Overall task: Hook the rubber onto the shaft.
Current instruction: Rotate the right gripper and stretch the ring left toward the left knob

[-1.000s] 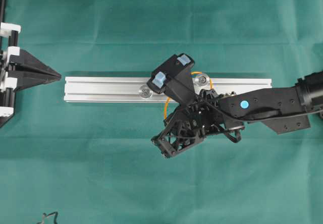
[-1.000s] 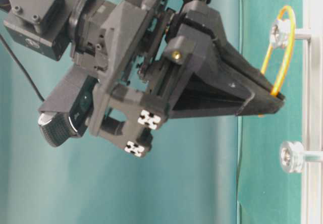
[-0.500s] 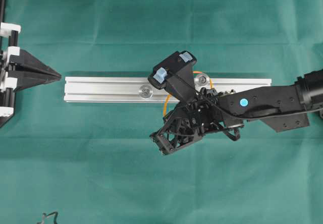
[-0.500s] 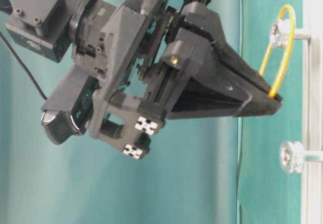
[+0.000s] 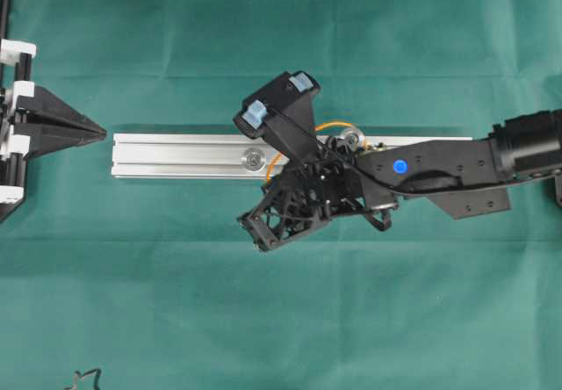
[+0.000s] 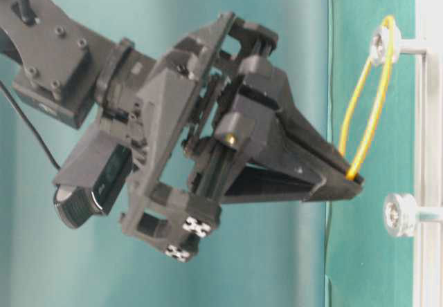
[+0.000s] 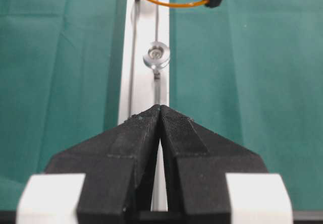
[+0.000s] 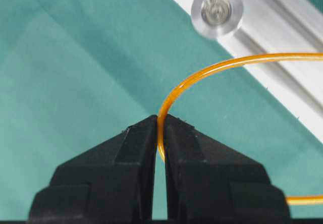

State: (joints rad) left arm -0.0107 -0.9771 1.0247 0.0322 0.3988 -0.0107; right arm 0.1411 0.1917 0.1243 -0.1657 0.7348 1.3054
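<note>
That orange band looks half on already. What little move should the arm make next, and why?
Probably carry the rubber band further along the rail and loop it over the free peg. One end is already round the other peg, while the right end effector is shut on the band short of the free peg.

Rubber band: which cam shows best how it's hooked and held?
Table-level: the rubber band runs as a stretched loop from the upper shaft to the shut right gripper. Right wrist shows only the pinch. Left wrist catches an arc at the top edge. Overhead, the arm hides most of it.
</note>
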